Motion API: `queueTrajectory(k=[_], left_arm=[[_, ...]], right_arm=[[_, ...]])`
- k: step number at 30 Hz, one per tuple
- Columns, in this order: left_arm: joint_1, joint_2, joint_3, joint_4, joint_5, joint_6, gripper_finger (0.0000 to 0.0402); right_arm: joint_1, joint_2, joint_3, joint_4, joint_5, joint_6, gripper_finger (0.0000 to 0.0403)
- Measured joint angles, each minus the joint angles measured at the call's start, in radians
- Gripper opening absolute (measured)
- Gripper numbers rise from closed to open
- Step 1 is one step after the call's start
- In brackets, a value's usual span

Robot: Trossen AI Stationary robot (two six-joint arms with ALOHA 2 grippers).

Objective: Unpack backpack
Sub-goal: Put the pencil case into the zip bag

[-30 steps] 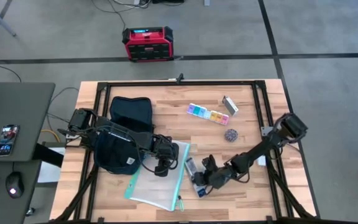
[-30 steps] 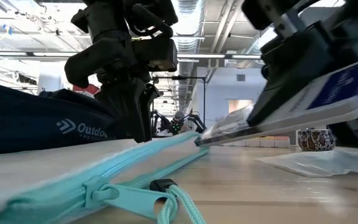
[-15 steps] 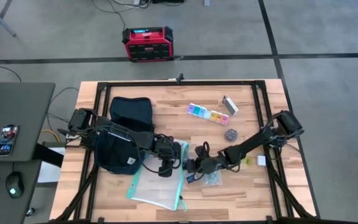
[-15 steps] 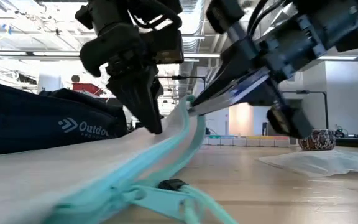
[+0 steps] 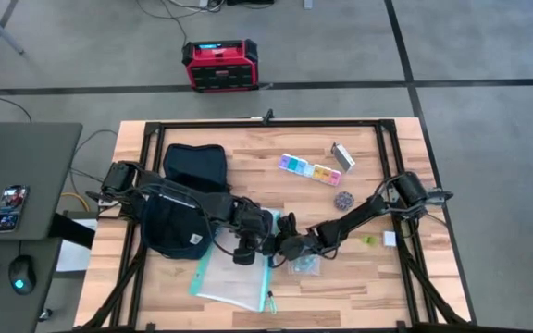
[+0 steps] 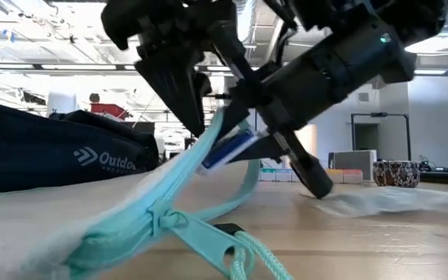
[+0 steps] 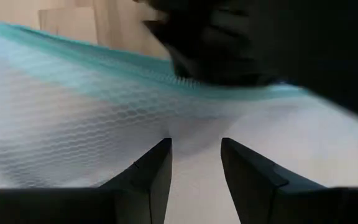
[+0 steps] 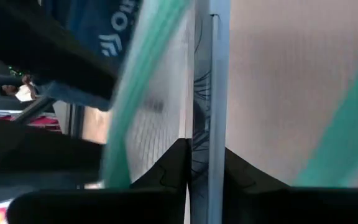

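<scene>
Clamped between the two dark fingers [image 8: 173,167]: a thin flat card-like item [image 8: 211,93], edge-on, running straight out from the fingertips. Just beside it, on one side, a white mesh pouch [image 8: 160,93] with a teal zipper band [image 8: 143,81]. Beyond that band, navy backpack [image 8: 89,28] fabric with pale lettering. On the other side, a pale blurred surface [image 8: 272,74] crossed by another teal strip [image 8: 340,134].

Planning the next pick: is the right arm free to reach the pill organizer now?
Probably not yet: the right end effector is shut on a flat packet at the mesh pouch; the pill organizer lies unobstructed.
</scene>
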Motion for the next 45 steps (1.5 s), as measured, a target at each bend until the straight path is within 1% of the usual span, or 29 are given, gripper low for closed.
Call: queueTrajectory(k=[4, 7, 10, 13, 17, 20, 23, 26, 27, 29, 33, 37, 39, 42, 45], left_arm=[[0.0, 0.0, 0.043, -0.118, 0.001, 0.02, 0.0125], [0.0, 0.0, 0.073, -0.186, 0.001, 0.045, 0.0125], [0.001, 0.0, 0.099, -0.249, 0.001, 0.05, 0.0125], [0.003, 0.0, 0.107, -0.294, 0.0, 0.065, 0.0125], [0.004, 0.0, 0.107, -0.326, 0.0, 0.073, 0.0125], [0.004, 0.0, 0.107, -0.325, 0.0, 0.072, 0.0125], [0.004, 0.0, 0.107, -0.324, 0.0, 0.072, 0.0125], [0.004, 0.0, 0.107, -0.326, -0.002, 0.052, 0.0125], [0.004, -0.001, 0.108, -0.328, -0.003, 0.041, 0.0125], [0.005, -0.001, 0.112, -0.345, -0.003, 0.018, 0.0125], [0.005, -0.001, 0.14, -0.44, -0.002, 0.007, 0.0125], [0.007, 0.0, 0.187, -0.501, -0.002, 0.009, 0.0125], [0.008, 0.0, 0.212, -0.515, -0.006, 0.011, 0.0125], [0.01, 0.0, 0.236, -0.517, -0.013, 0.031, 0.0125], [0.01, 0.0, 0.243, -0.492, -0.018, 0.042, 0.0125]], right_arm=[[-0.004, -0.001, 0.017, -0.007, 0.018, -0.048, 0.0053], [-0.009, -0.001, 0.027, 0.009, -0.021, -0.077, 0.0077], [-0.011, -0.002, 0.039, 0.013, -0.023, -0.121, 0.0119], [-0.013, -0.002, 0.04, 0.0, -0.029, -0.137, 0.0173], [-0.021, -0.003, 0.04, -0.047, -0.143, -0.141, 0.0238], [-0.024, -0.003, 0.04, -0.063, -0.22, -0.209, 0.0262], [-0.036, -0.004, 0.04, -0.041, -0.209, -0.235, 0.0267], [-0.06, -0.004, 0.04, -0.014, -0.148, -0.09, 0.0265], [-0.063, -0.004, 0.04, -0.01, -0.127, -0.068, 0.0265], [-0.065, -0.006, 0.04, -0.011, -0.115, -0.087, 0.0265], [-0.057, -0.012, 0.04, -0.001, -0.121, -0.103, 0.0265], [-0.049, -0.013, 0.061, 0.051, -0.129, -0.178, 0.0265], [-0.046, -0.013, 0.094, 0.046, -0.132, -0.255, 0.0265], [-0.039, -0.017, 0.127, -0.086, -0.144, -0.317, 0.0265], [-0.028, -0.013, 0.131, -0.15, -0.145, -0.371, 0.0265]])
